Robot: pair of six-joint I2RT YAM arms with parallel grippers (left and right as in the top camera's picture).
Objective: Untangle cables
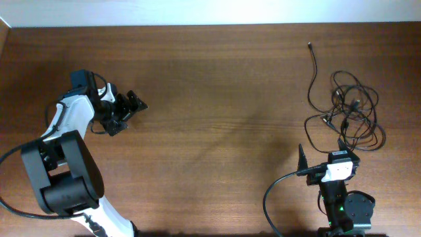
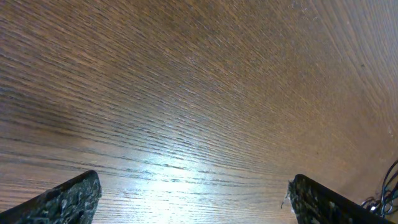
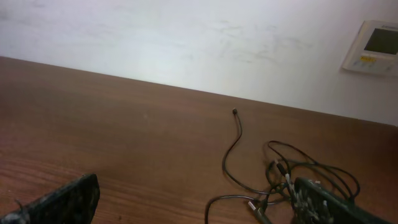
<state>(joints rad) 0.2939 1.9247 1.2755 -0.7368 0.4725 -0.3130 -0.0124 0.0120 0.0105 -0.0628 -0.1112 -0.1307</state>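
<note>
The cables [image 1: 348, 108] are thin black cords lying in a loose tangle on the wooden table at the right. One strand runs up to a small plug [image 1: 310, 45]. In the right wrist view the tangle [image 3: 292, 177] lies ahead and to the right, against my right finger. My right gripper [image 1: 322, 153] is open and empty just in front of the tangle, and it also shows in the right wrist view [image 3: 199, 208]. My left gripper [image 1: 127, 112] is open and empty far to the left over bare wood, as its own view [image 2: 193, 205] shows. A bit of the arm's own wires shows at that view's right edge.
The wooden table [image 1: 217, 118] ends at a white wall at the back [image 1: 210, 12]. A white wall control panel [image 3: 373, 46] hangs at the top right. A thicker black arm wire [image 1: 276, 191] loops beside the right arm's base [image 1: 345, 207].
</note>
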